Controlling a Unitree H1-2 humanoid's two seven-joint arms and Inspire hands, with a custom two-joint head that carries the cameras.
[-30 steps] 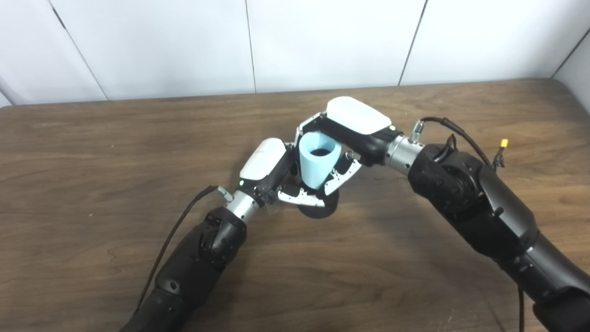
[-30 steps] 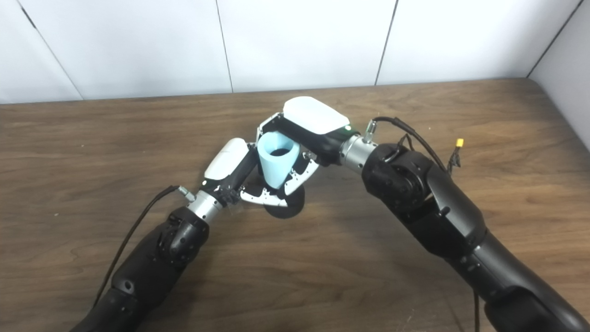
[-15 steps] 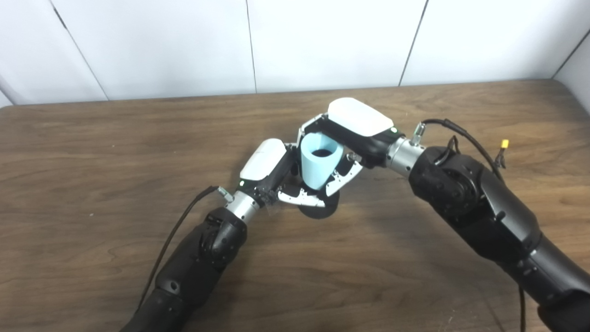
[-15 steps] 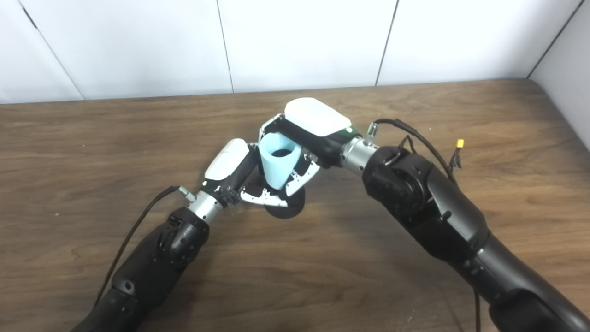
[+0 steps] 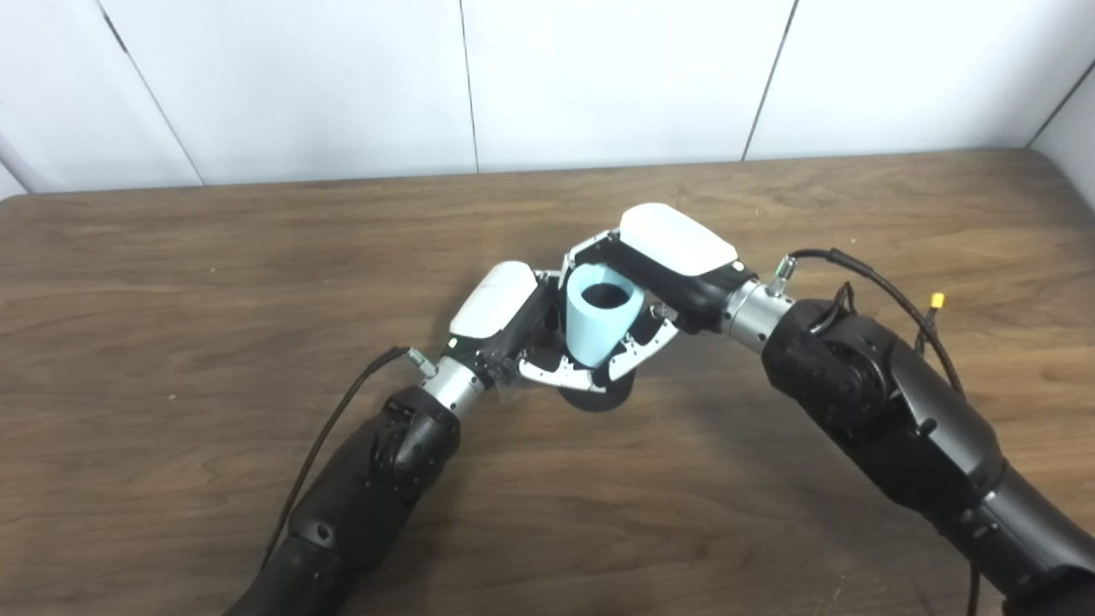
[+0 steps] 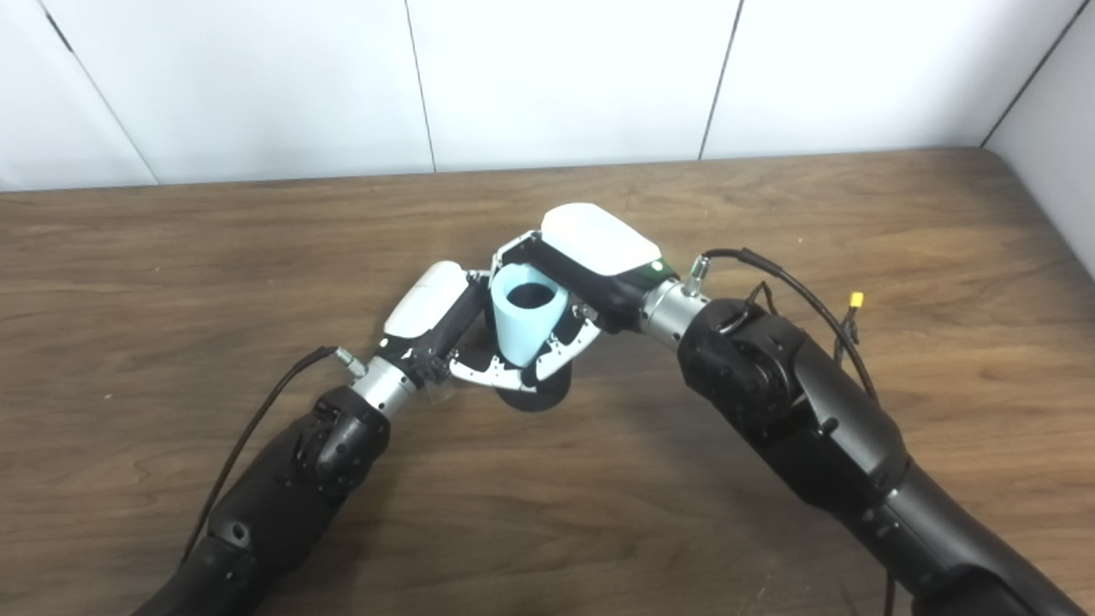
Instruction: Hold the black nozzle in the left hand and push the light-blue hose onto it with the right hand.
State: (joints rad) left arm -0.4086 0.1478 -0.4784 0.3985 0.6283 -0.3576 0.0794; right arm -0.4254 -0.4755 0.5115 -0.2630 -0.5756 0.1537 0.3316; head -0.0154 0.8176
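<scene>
Now both robot hands meet mid-desk (image 5: 171, 282).
Right robot hand (image 5: 659, 274) grips pale-blue tapered hose (image 5: 601, 325), open mouth up; left robot hand (image 5: 513, 329), at 9 o'clock, clasps black nozzle (image 5: 599, 398) beneath.

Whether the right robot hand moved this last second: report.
Yes. The right robot hand has shifted down the picture, away from the table's far edge, with the light-blue hose.

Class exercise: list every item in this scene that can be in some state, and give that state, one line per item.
light-blue hose: upright, open end up, held over the nozzle.
black nozzle: mostly hidden below the hose, gripped.
left hand: shut on the black nozzle.
right hand: shut on the light-blue hose.
</scene>
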